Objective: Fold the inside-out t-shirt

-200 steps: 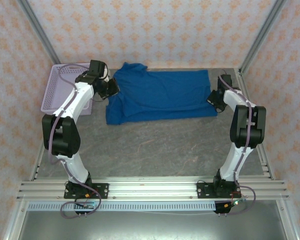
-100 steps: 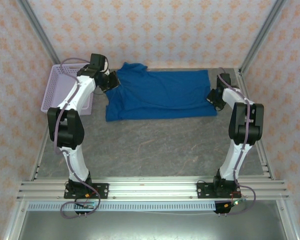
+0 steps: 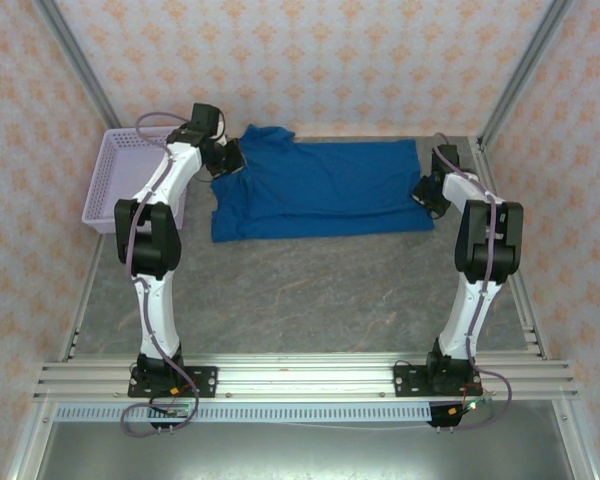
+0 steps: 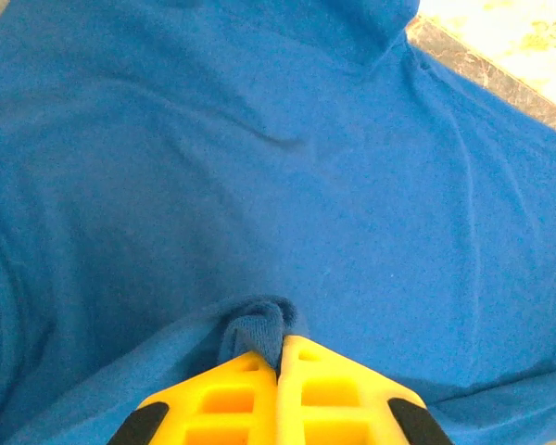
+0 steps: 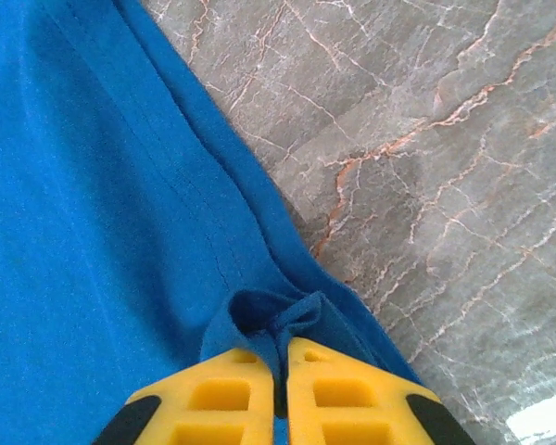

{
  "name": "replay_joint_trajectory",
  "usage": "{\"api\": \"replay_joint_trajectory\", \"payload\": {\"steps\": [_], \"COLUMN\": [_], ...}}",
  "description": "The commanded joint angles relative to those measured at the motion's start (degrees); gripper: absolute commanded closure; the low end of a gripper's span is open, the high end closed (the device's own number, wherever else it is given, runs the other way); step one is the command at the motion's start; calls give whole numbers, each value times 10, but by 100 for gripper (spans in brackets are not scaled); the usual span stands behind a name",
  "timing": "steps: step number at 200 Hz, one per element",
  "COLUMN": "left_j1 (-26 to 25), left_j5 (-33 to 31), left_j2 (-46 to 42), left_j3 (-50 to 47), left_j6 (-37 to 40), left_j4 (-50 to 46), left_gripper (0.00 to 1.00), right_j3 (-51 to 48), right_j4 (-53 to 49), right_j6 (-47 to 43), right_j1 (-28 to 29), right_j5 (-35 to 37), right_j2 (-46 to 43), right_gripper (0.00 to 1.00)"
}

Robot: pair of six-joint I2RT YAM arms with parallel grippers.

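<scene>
The royal-blue t-shirt (image 3: pixel 320 190) is lying spread flat across the far half of the grey marbled tabletop (image 3: pixel 310 290), its long side running left to right, with a bunched lump of cloth poking toward the back wall at its far left corner. The left jaws are bearing on the shirt's left end. In the left wrist view the yellow left fingers (image 4: pixel 338 394) are meeting with almost no gap and pinching a small rolled fold of blue fabric that is puckering up just ahead of their tips. The right jaws are sitting at the shirt's right edge. In the right wrist view the yellow right fingers (image 5: pixel 213 399) are likewise standing nearly closed, gripping a little curl of the stitched hem where the cloth is giving way to bare stone. Between the two pinches the shirt is resting on the tabletop with only shallow wrinkles. A lavender mesh basket (image 3: pixel 105 190) is sitting at the far left, just beside the left arm and apart from the shirt.
</scene>
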Motion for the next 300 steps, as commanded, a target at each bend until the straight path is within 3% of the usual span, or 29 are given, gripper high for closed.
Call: {"api": "replay_joint_trajectory", "payload": {"steps": [1,67,101,145,160,177,196,216,251,281,300], "left_j1": [5,5,5,9,11,12,11,12,12,11,12], "left_j5": [1,-22,-29,-62,-73,-74,-91,-105,-117,-127,-143], "left_j2": [29,116,161,185,188,187,170,107,-89,-194,-216], "left_j3": [45,127,187,218,222,229,229,158,-142,-307,-370], "left_j6": [13,19,21,19,18,17,29,39,14,11,21], "left_j4": [-24,-50,-68,-74,-74,-75,-92,-73,75,116,125], "left_gripper": [100,100,100,100,90,70,60,55,49,48,48], "right_j3": [36,103,27,-89,-108,-118,-134,-167,-211,-173,-128], "right_j4": [-10,-41,1,52,60,60,68,106,210,262,277], "right_j6": [3,-20,-29,-29,-23,-23,-34,-69,-164,-226,-257], "right_j1": [2,1,4,31,34,39,51,84,209,322,367], "right_j5": [15,9,-6,-39,-52,-58,-65,-88,-112,-105,-96], "right_j2": [19,21,-46,-116,-121,-126,-148,-189,-241,-193,-137], "right_gripper": [87,63,56,54,54,54,54,54,50,45,44]}}
